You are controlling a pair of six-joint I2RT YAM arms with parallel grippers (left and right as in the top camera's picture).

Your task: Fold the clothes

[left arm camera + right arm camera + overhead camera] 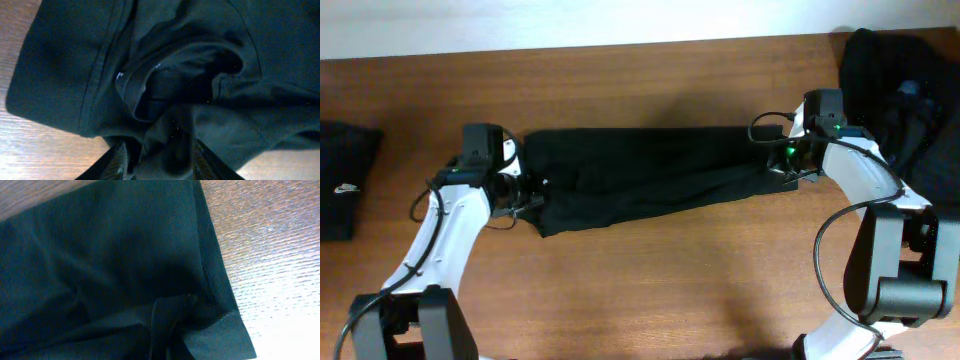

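A black T-shirt [640, 170], one of the clothes, lies as a long folded strip across the middle of the table, between my two grippers. My left gripper [525, 193] is at its left end. In the left wrist view the left gripper [160, 167] has its fingers [120, 162] spread, with a bunch of the T-shirt [75, 60] still lying between them, just below the collar [137, 90]. My right gripper [783, 160] is at the right end. In the right wrist view the right gripper [170, 347] is shut on a pinched fold of the T-shirt [100, 255] near the hem.
A folded black garment with a small white logo [342, 185] lies at the table's left edge. A heap of black clothes [905, 85] sits at the back right corner. Bare wooden table [650, 290] stretches in front of the strip.
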